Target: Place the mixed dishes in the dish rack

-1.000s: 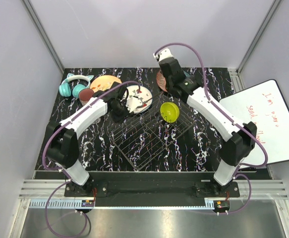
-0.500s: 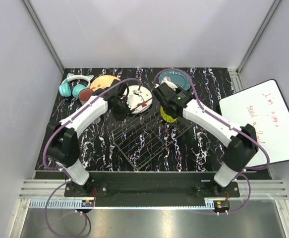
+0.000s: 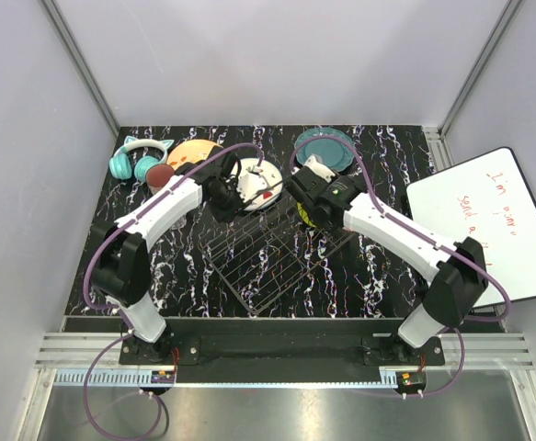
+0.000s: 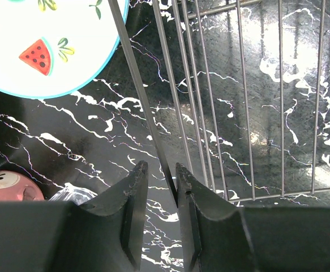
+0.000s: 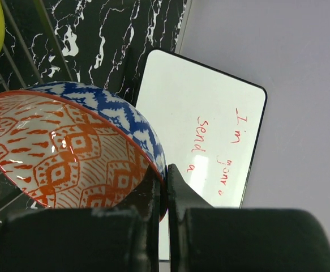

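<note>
My right gripper (image 5: 166, 175) is shut on the rim of the red patterned bowl (image 5: 68, 147), which hangs tilted over the dish rack (image 3: 268, 253) beside the yellow-green bowl (image 3: 306, 217). From above, the right wrist (image 3: 312, 188) hides the red bowl. My left gripper (image 4: 162, 175) is part open around the rack's rim bar (image 4: 137, 85) at its back left corner. The watermelon-print plate (image 4: 40, 45) lies just beyond it. A pink mug (image 4: 6, 187) and clear glass (image 4: 71, 194) sit to the left. The tan floral plate (image 3: 194, 152) and teal plate (image 3: 327, 147) lie at the back.
Teal cat-ear headphones (image 3: 137, 158) rest at the back left corner. A whiteboard (image 3: 488, 225) with red writing lies off the table's right edge. Grey walls close in the left, back and right.
The right arm has carried the red patterned bowl from the back of the table forward to over the rack, uncovering the teal plate. The left gripper has stayed on the rack's rim.
</note>
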`<state>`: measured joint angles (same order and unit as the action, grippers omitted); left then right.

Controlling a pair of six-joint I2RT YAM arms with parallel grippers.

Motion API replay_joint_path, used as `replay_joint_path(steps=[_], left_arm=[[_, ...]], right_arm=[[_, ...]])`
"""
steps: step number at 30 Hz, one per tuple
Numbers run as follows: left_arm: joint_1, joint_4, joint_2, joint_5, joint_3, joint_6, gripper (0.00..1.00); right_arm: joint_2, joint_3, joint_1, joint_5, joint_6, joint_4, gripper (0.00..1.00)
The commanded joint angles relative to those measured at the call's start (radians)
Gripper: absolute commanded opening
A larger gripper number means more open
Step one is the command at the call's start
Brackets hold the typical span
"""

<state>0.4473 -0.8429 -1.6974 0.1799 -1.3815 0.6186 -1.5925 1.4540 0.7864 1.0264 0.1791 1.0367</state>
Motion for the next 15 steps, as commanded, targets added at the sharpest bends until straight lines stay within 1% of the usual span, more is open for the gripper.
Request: replay_joint_path(steps=[1, 5, 15], left_arm=[[-0.007, 0.053, 0.008, 0.02, -0.031, 0.0, 0.29], [-0.009, 0.062, 0.019, 0.02, -0.011, 0.004, 0.29], [-0.012, 0.071, 0.027, 0.043, -0.002, 0.012, 0.28]], right_arm=[[-0.041, 0.032, 0.008, -0.008, -0.046, -0.007, 0.0], [-0.101, 0.036, 0.01, -0.011, -0.049, -0.013, 0.0], [-0.187, 0.046, 0.01, -0.035, -0.049, -0.03, 0.0]])
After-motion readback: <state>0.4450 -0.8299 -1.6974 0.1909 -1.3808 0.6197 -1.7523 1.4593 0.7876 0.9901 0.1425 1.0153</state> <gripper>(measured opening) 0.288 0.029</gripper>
